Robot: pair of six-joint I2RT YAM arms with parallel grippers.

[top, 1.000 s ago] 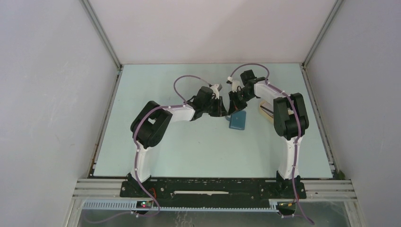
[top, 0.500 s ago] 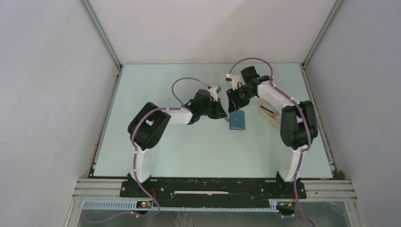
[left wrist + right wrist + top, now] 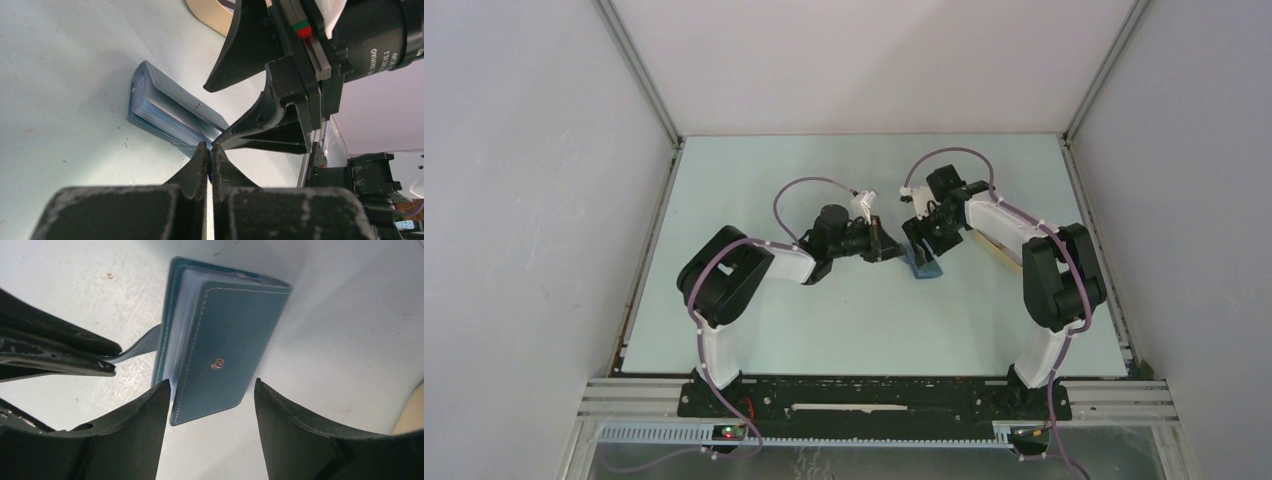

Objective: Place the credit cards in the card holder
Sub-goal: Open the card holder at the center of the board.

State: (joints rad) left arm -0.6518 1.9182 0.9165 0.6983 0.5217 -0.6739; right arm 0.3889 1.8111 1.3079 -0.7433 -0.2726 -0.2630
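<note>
The blue card holder (image 3: pixel 924 265) stands tilted on the table, its cover with the small snap (image 3: pixel 217 364) lifted away from the pale slots. A thin blue tab runs from it to the left. My left gripper (image 3: pixel 210 146) is shut on that tab (image 3: pixel 137 347) and reaches in from the left (image 3: pixel 900 248). My right gripper (image 3: pixel 212 382) is open. It hovers just above the holder (image 3: pixel 165 107), with one finger on each side of the cover and neither touching it. The credit cards are hidden behind the right arm.
A beige tray (image 3: pixel 999 250) lies right of the holder, mostly covered by the right arm; its rim (image 3: pixel 210 17) also shows in the left wrist view. Bare pale table lies to the front and left. The enclosure walls stand close around it.
The left gripper shut on the tab and moved up. The flat holder has tipped up and partly opened. The right gripper let go and opened wide.
</note>
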